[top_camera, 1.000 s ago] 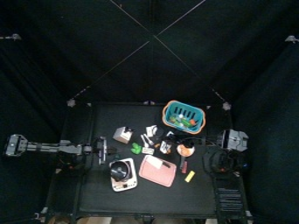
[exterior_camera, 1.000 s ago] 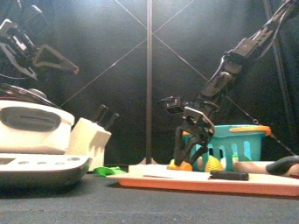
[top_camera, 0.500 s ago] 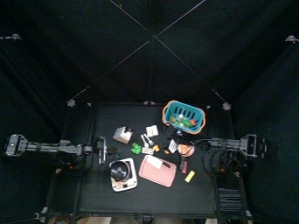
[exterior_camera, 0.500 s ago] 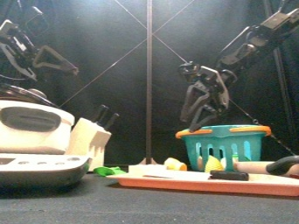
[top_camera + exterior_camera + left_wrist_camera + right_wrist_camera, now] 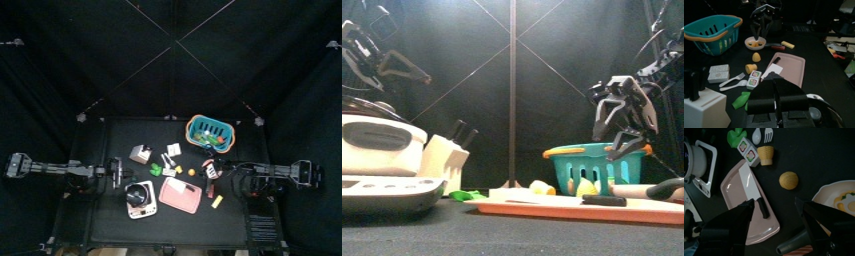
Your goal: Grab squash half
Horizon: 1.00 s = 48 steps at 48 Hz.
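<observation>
The squash half (image 5: 788, 180) is a small orange rounded piece lying on the black table between the pink board (image 5: 741, 193) and a white plate (image 5: 827, 195). It also shows in the left wrist view (image 5: 756, 58). My right gripper (image 5: 774, 203) hangs above the plate, open and empty, jaws wide apart. In the front view this gripper (image 5: 620, 150) is raised at the height of the teal basket (image 5: 596, 165). In the top view it (image 5: 218, 172) is right of the table's middle. My left gripper (image 5: 777, 85) rests shut at the table's left side.
The teal basket (image 5: 210, 128) stands at the back right. A knife (image 5: 754, 188) lies on the pink board (image 5: 181, 195). A cooker (image 5: 140, 200) and a white knife block (image 5: 442, 160) stand front left. A tan cone (image 5: 765, 155), a fork and a small block lie nearby.
My right gripper has risen from low beside the food pieces and moved right in the front view, while its arm drew back. The left arm has not moved.
</observation>
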### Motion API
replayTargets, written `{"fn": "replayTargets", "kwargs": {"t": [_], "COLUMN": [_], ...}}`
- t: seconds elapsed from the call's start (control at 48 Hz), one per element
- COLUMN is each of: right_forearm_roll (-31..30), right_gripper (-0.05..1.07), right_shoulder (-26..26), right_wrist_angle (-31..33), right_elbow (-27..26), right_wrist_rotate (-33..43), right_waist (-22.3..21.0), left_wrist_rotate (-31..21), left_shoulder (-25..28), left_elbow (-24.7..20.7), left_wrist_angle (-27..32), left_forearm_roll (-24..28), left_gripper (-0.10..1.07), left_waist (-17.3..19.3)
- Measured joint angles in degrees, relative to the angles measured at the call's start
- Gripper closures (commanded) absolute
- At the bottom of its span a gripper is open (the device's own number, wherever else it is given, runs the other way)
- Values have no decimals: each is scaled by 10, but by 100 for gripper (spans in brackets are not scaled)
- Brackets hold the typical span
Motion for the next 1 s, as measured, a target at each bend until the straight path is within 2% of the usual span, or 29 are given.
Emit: {"fn": "replayTargets", "kwargs": {"t": [0.125,0.25,0.333,0.521,0.625,0.688,0.854,1.0], "right_forearm_roll": [8,-30,-87,-299,-398,-425,-459,-463], "right_gripper": [6,6,6,6,6,6,6,7], "right_shoulder": [0,2,2,-2,-17,-27,-37,-38], "right_wrist_angle": [78,136,170,261,261,252,208,168], "right_elbow": [-25,-48,-62,-86,-83,-74,-29,11], "right_wrist_rotate": [6,47,100,279,356,383,444,454], "right_waist": [-40,-63,-69,-63,-25,-1,32,40], "left_wrist_rotate": [0,0,0,0,0,-1,0,0], "left_shoulder": [0,0,0,0,-1,0,0,0], "left_elbow": [0,0,1,3,4,3,4,4], "left_wrist_angle": [0,0,0,0,0,-1,0,0], "left_forearm_roll": [0,0,0,0,0,0,0,0], "left_gripper": [96,96,96,96,96,96,96,96], "left_waist": [0,0,-1,0,0,-1,-1,-1]}}
